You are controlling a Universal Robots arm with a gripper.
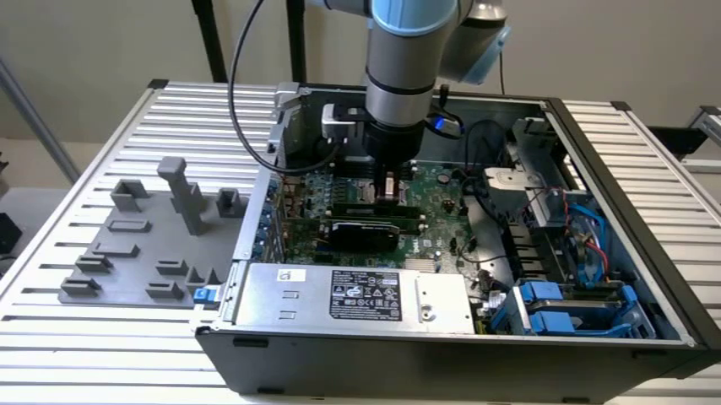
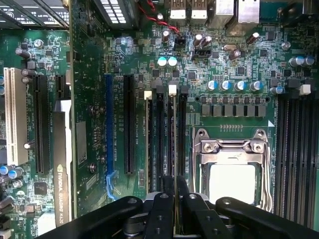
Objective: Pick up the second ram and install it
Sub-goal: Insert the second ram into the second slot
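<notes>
Two fingers (image 2: pixel 173 199) pinching the second ram (image 2: pixel 174 186), above memory slots (image 2: pixel 164 139)

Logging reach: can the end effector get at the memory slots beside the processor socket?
Probably yes: the end effector hangs directly over the memory slots, nothing standing between.

Counter (image 1: pixel 90 337): ribbed bare metal slats, satin sheen. PC case (image 1: pixel 451 363): dark matt painted sheet metal. Power supply (image 1: pixel 349 295): dull grey metal, paper label. Fixture tray (image 1: pixel 147 245): matt grey plastic. Motherboard (image 2: pixel 99 50): glossy green laminate. Processor socket (image 2: pixel 232 164) frame: bright polished metal. Memory slots (image 2: pixel 167 144): black plastic. Tool (image 2: pixel 174 199): matt black, smooth.
</notes>
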